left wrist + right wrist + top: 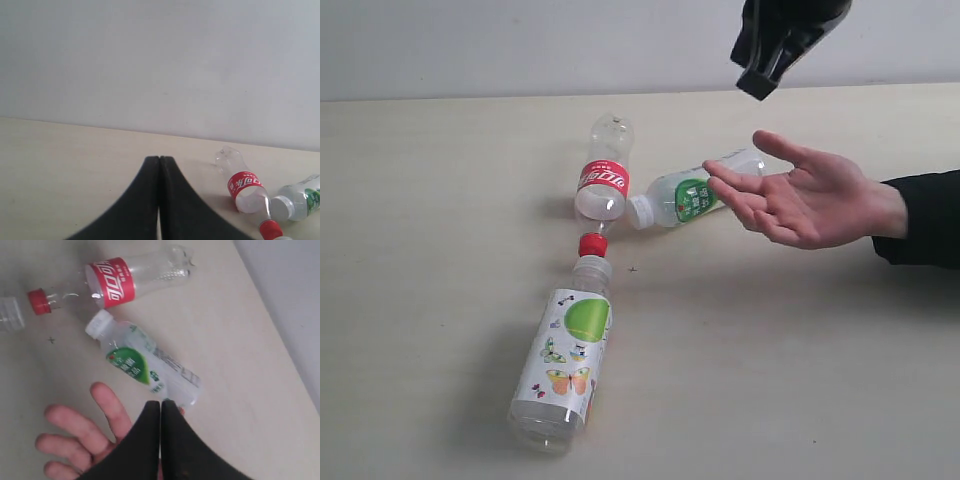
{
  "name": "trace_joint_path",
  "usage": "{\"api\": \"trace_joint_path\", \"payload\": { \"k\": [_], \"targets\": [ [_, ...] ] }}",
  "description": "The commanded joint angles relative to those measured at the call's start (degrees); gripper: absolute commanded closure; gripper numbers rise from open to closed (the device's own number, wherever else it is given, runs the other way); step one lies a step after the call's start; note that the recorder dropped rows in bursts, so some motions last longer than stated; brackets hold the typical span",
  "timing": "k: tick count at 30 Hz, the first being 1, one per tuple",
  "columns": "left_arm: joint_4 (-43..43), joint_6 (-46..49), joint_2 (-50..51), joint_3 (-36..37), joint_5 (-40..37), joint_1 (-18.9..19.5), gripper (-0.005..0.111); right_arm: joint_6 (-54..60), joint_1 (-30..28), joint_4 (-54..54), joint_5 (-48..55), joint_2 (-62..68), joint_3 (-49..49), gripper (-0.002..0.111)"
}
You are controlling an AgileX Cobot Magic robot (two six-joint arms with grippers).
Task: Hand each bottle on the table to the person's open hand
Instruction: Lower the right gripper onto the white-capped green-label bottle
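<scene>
Overhead, right gripper (pixel 757 82) clenched, empty | green-white bottle (pixel 682 196) lies below, at open hand (pixel 810 200) fingertips, cap pointing away | left gripper (pixel 159 160) clenched, farther.

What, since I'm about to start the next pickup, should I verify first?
1. Person's bare open hand, palm up, empty: ok.
2. Black right robot hand, shut, holding nothing; open for grasping: not ok.
3. Black left robot hand, shut: not ok.
4. Clear plastic bottle with green-white label, lying close by the person's fingers; clearance: cannot tell.
5. Clear red-labelled plastic bottle and large butterfly-labelled plastic bottle, lying flat, unobstructed: ok.
</scene>
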State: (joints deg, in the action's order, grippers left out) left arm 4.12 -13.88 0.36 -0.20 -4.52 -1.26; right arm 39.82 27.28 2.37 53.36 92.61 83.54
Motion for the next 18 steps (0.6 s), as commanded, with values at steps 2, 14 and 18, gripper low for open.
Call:
{"api": "trace_joint_path", "payload": {
  "k": [2,14,18],
  "targets": [
    [0.2,0.0,-0.4,0.2,-0.1,0.1,0.107,7.8,0.4,5.5,-1.5,3.3,0.5,0.087],
    [0.2,0.0,-0.4,0.2,-0.1,0.1,0.107,12.9,7.3,2.1,-10.5,10.3,0.5,0.055],
    [0.2,0.0,-0.4,0.2,-0.1,0.1,0.107,11.9,9.4,-4.1,-10.6,12.7,0.5,0.043]
  ]
}}
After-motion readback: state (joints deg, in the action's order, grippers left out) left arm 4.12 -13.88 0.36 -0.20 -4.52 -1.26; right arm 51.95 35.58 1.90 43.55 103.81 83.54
